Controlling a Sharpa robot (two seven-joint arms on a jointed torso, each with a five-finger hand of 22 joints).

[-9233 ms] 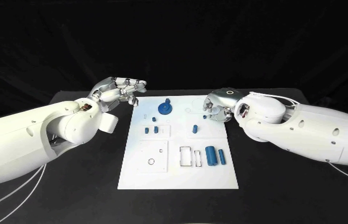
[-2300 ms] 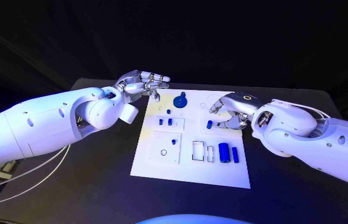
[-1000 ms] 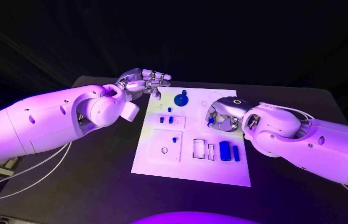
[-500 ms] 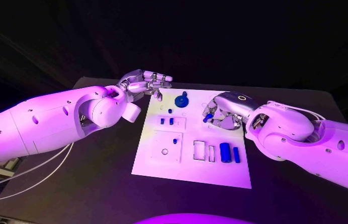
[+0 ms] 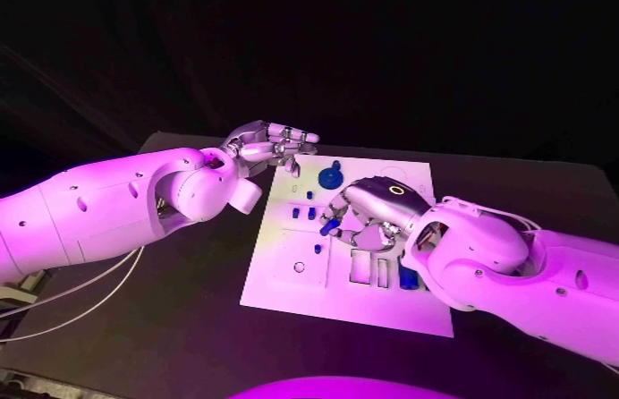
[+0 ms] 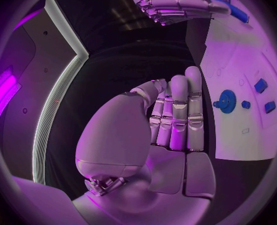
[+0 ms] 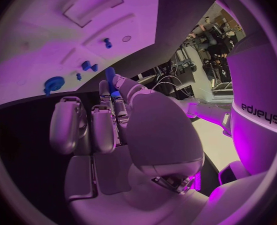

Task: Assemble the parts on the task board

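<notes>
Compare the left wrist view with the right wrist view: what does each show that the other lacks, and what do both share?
Left wrist view alone: the left hand, fingers together, holding nothing. Right wrist view alone: the board's large rectangular recesses. Both: the task board, the blue gear on it, and the right hand pinching a blue peg.

The right hand [image 5: 368, 209] and its arm cover the near right part of the task board [image 5: 291, 283], partly hiding the blue cylinders [image 5: 408, 278].
</notes>
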